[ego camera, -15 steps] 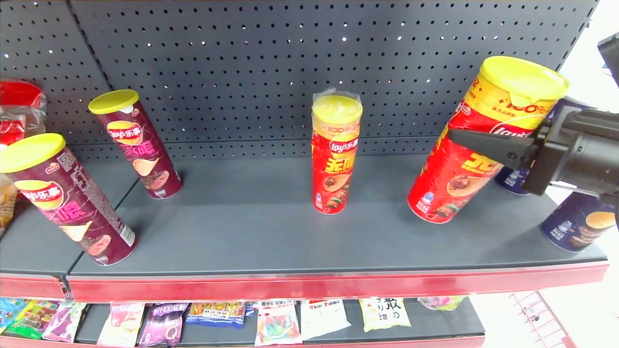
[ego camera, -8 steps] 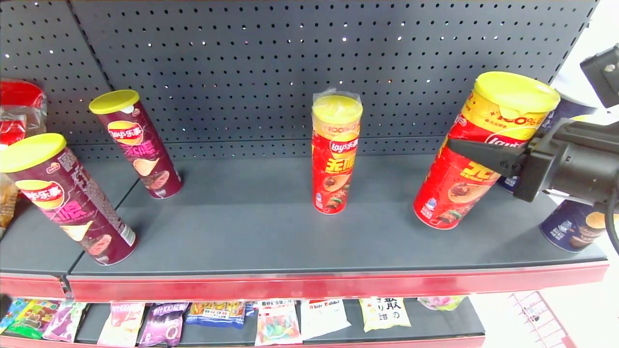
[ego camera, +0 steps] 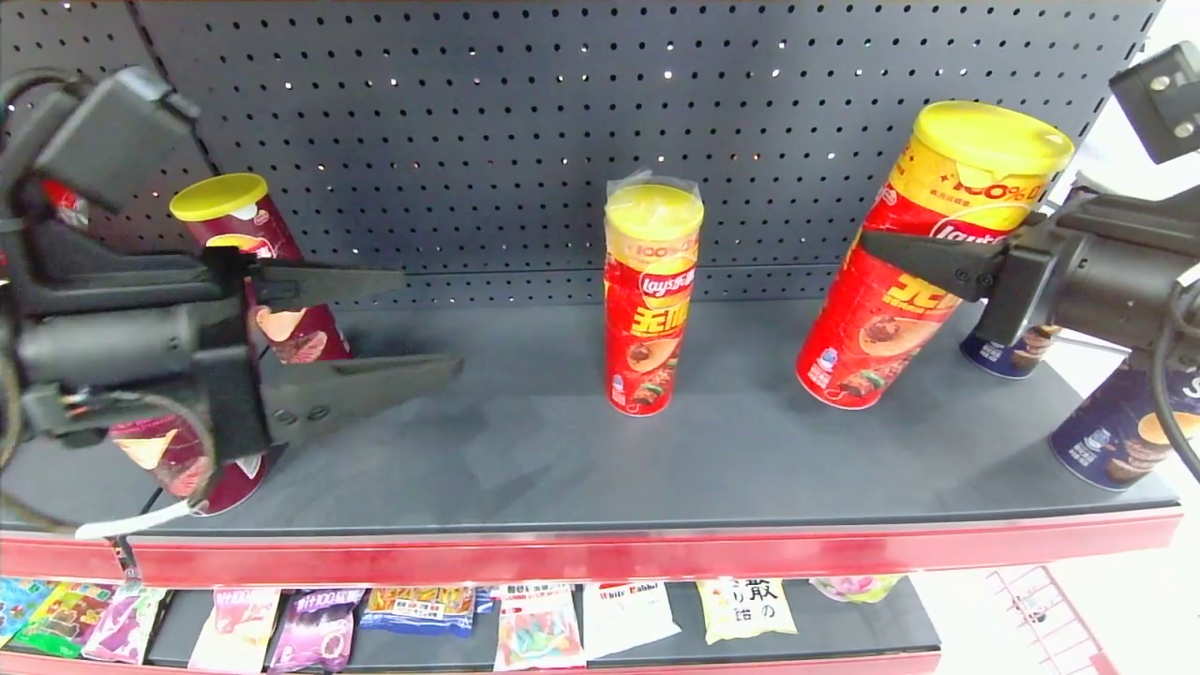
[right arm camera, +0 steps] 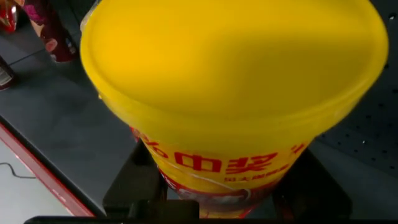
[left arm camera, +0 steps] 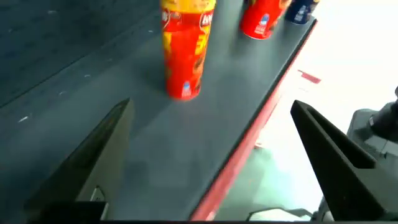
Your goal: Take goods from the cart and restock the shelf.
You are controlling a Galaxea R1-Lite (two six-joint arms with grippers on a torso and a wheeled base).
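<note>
My right gripper [ego camera: 923, 255] is shut on a red chip can with a yellow lid [ego camera: 900, 309], held tilted over the right part of the grey shelf [ego camera: 562, 469]. The same can's lid [right arm camera: 236, 74] sits just in front of the right wrist camera. I cannot tell whether its base touches the shelf. A second red can [ego camera: 652, 300] in clear wrap stands upright mid-shelf. My left gripper [ego camera: 431, 319] is open with nothing in it, above the shelf's left part, left of that can. Past its fingers [left arm camera: 93, 168] is the standing can [left arm camera: 185, 46].
Two maroon cans [ego camera: 230, 206] [ego camera: 192, 469] stand at the left, partly hidden by my left arm. Two blue cans [ego camera: 1116, 431] [ego camera: 1012, 352] stand at the right end. A pegboard [ego camera: 562, 112] backs the shelf. Snack bags [ego camera: 534, 619] lie on the lower shelf.
My left arm has come into the head view from the left, gripper open over the shelf. The right gripper dipped with the red can, then lifted it and shifted slightly left.
</note>
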